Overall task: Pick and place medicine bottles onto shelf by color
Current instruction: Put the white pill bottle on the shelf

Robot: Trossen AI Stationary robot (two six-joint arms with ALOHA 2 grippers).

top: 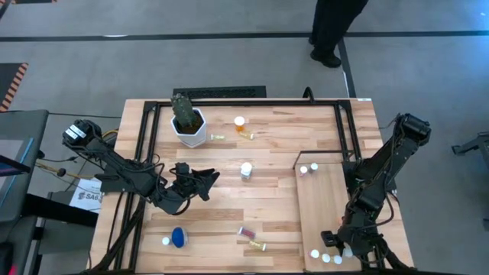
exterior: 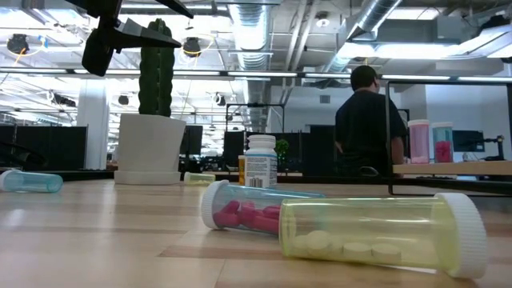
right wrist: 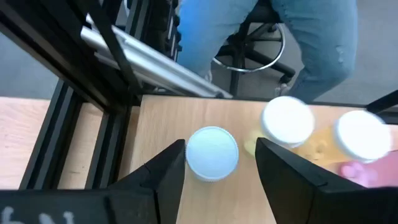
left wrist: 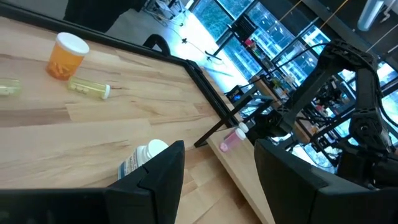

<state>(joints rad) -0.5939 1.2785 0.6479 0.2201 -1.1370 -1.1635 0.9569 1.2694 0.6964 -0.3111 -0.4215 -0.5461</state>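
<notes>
We've got the R gripper (right wrist: 216,163) open astride a blue-capped bottle (right wrist: 212,152) upright at the shelf's (top: 325,202) near edge, L gripper (top: 200,180) open w/ nothing, nearer the white bottle (top: 246,170) mid-table.

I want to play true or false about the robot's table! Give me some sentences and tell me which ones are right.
1. The cactus pot stands on the wooden table. True.
2. The right gripper hangs over the cactus. False: it is over the pale shelf, around a blue-capped bottle.
3. The left gripper holds an orange bottle. False: its fingers are apart with nothing between them.
4. A bottle of pink pills lies on its side. True.
5. A person stands behind the table. True.
</notes>
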